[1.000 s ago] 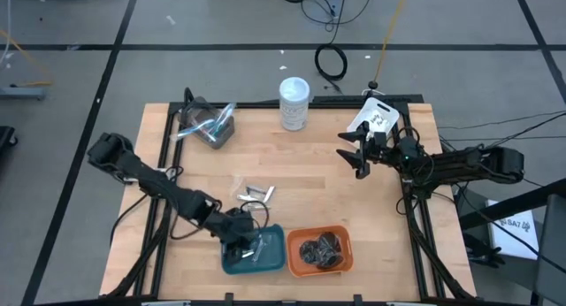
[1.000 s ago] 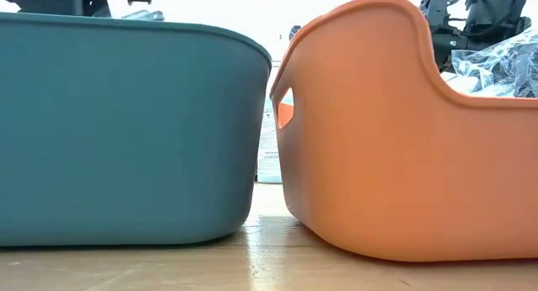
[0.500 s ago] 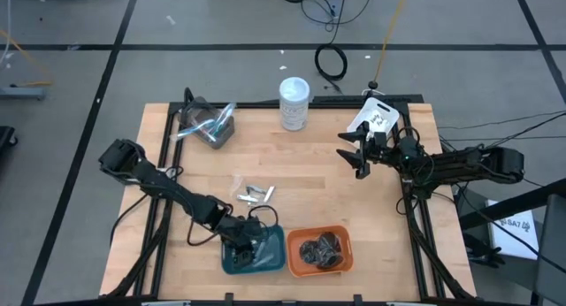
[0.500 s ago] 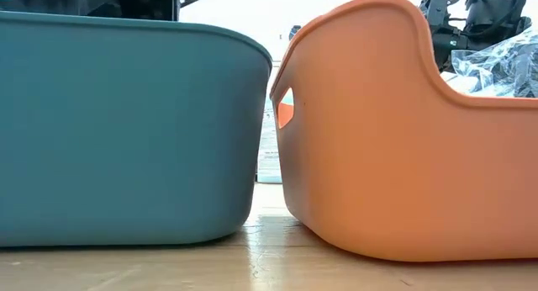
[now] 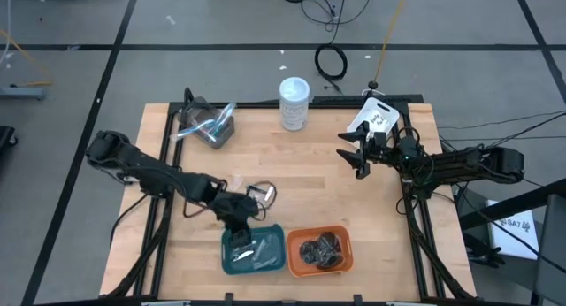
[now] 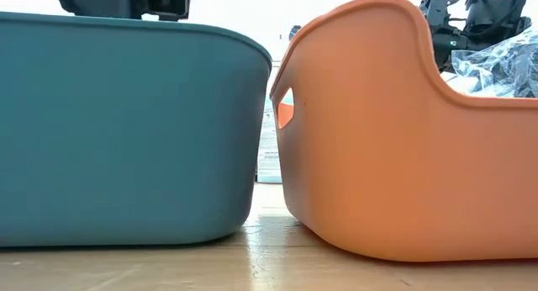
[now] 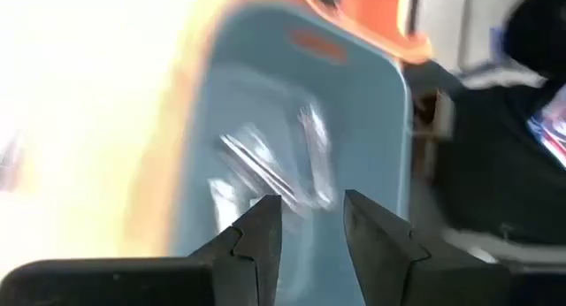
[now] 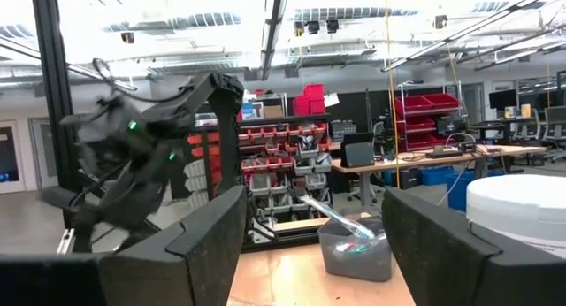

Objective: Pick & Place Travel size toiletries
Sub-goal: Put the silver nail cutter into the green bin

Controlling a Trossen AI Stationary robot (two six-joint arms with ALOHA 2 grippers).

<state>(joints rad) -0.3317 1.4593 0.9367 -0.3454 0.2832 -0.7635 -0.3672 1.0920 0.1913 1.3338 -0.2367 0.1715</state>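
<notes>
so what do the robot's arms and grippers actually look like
Both arms are dark, jointed and slender, with black cables trailing along them. The left gripper has two black, wedge-shaped fingers tapering to blunt tips. The right gripper has broad matte-black fingers with angular edges.

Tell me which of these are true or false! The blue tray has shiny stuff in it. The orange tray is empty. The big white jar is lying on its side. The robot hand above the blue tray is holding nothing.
1. The teal tray has silvery tubes in it. True.
2. The orange tray is empty. False: dark bundles lie in it.
3. The white-lidded jar lies on its side. False: it stands upright at the table's far edge.
4. The left gripper above the teal tray holds nothing. True: its fingers are apart and bare.
</notes>
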